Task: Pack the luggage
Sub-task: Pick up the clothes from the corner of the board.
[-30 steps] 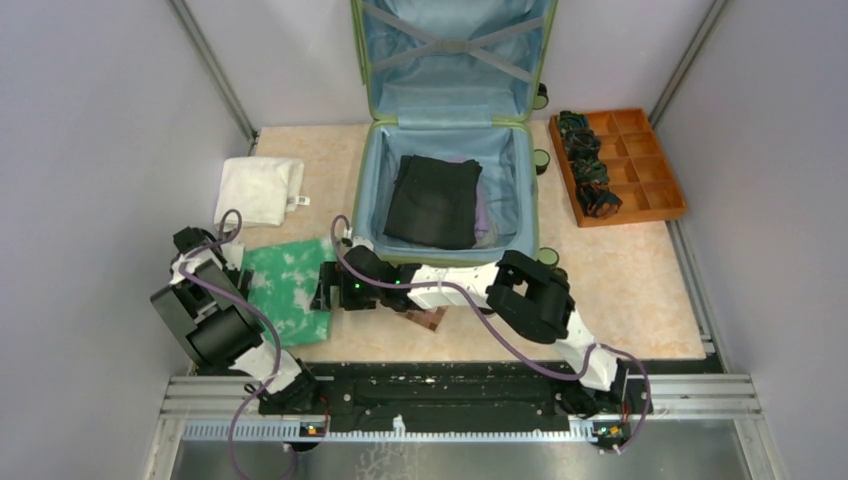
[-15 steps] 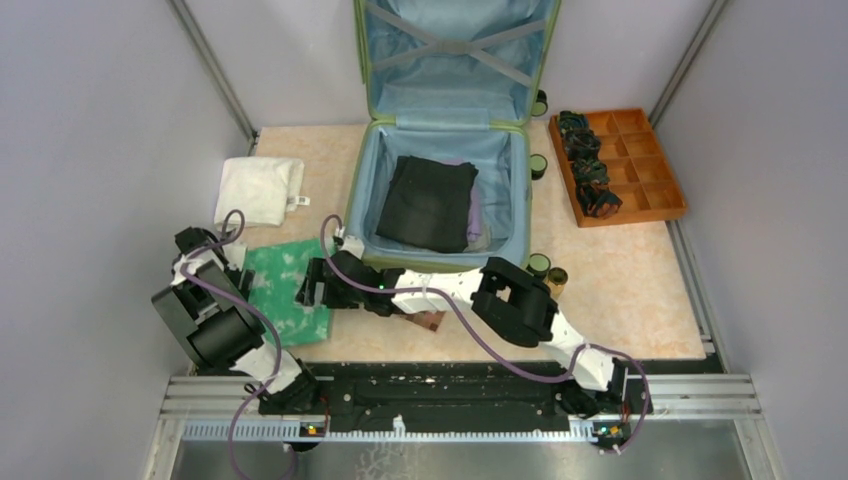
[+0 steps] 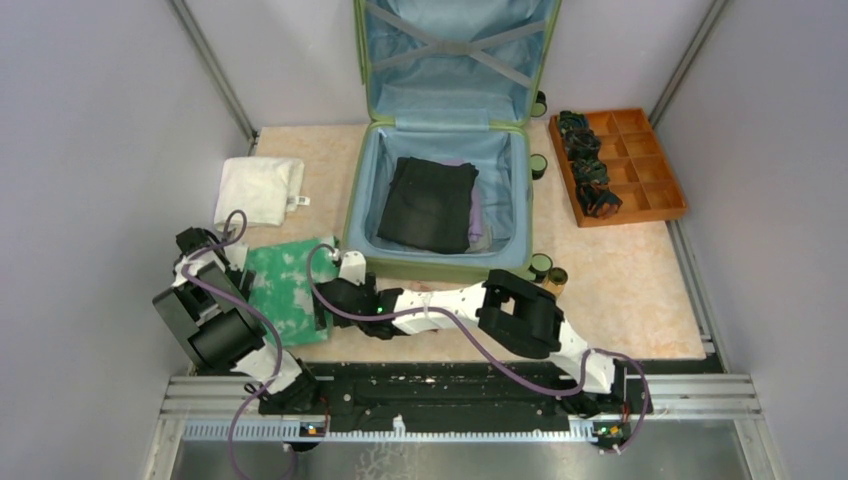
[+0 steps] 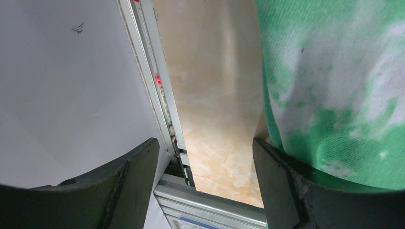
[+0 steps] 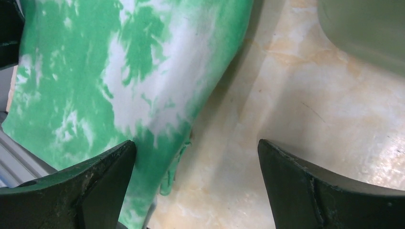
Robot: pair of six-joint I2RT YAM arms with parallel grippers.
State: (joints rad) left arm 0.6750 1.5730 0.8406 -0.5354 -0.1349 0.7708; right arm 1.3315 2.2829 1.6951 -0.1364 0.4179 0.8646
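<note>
Top view: bright, even, diffuse light, sharp focus, soft short shadows. Wrist views: dark fingers (image 5: 95, 191) at 5 and 7 o'clock slightly blurred; faint glare on the tabletop (image 5: 382, 157) at 4 o'clock.

The right hand (image 3: 450, 300) has barely shifted, still near the front rim of the luggage (image 3: 440, 268). The right gripper (image 3: 322, 306), still by the suitcase's near-left corner, now straddles the right edge of the green-and-white cloth (image 3: 280, 290), jaws spread wide.

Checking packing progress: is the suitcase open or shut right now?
Open. The luggage lid stands raised, crossed straps showing; a folded black garment lies in its base.
</note>
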